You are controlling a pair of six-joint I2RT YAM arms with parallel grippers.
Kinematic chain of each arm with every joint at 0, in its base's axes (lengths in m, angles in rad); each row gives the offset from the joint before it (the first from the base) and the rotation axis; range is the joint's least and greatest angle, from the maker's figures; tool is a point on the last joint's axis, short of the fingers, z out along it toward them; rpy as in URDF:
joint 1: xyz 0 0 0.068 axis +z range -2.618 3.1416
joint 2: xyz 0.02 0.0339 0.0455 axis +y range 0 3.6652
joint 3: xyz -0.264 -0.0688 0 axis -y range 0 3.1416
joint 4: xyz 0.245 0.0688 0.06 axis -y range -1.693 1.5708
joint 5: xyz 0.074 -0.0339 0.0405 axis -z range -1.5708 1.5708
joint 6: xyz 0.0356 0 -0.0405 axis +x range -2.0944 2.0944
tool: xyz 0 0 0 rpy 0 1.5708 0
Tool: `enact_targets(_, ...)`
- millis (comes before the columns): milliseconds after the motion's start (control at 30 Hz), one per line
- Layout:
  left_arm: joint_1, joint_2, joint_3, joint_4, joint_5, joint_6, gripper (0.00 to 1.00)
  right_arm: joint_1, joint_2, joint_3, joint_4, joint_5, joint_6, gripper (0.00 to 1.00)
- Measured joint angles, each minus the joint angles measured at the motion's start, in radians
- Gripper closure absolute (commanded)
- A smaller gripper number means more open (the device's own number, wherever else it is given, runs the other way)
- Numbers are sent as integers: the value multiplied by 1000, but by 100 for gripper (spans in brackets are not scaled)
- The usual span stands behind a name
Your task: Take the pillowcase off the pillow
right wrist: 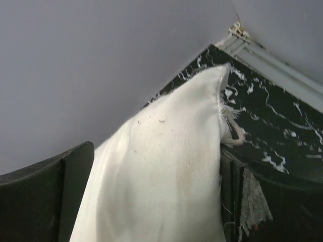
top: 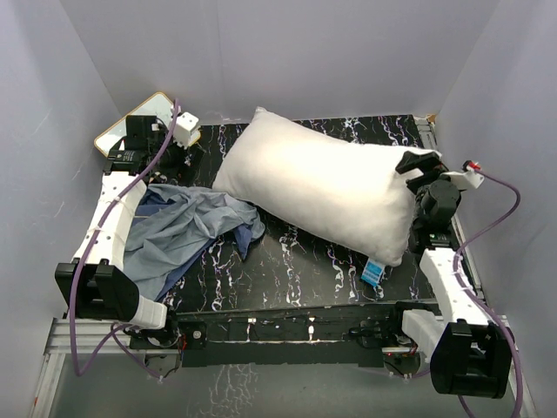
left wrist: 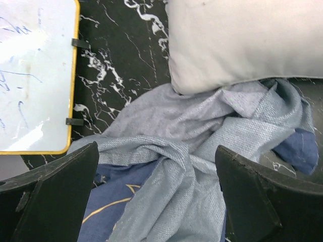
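The left gripper's (left wrist: pixel 156 151) black fingers stand spread wide above the crumpled pillowcase (left wrist: pixel 197 121), a grey-blue weave with a navy patch, heaped at the table's (top: pixel 296 261) left edge. The right gripper's (right wrist: pixel 157 151) fingers are spread either side of the plump white pillow's (right wrist: pixel 166 191) frayed corner; whether they touch it is unclear. Black marbled tabletop lies bare in front.

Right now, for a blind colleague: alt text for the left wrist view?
A crumpled grey-blue pillowcase lies on the black table under the open left gripper, its edge against a white pillow; a yellow-edged whiteboard sits left.
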Motion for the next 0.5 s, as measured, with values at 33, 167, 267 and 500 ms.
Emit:
enact_targets(33,0,0,0,11,-7,-9,3,0,10,32,-1,6,-20,2)
enact_targets(167,7,-5,-12,80,-43,-50,3,5,16,154,-7,121,-82,2)
enact_targets(267,27,-8,-20,136,-73,-85,3,3,-10,151,29,357,-156,2)
enact_targets(500,66,50,5,237,-107,-174,3,-8,13,95,-6,537,-231,2)
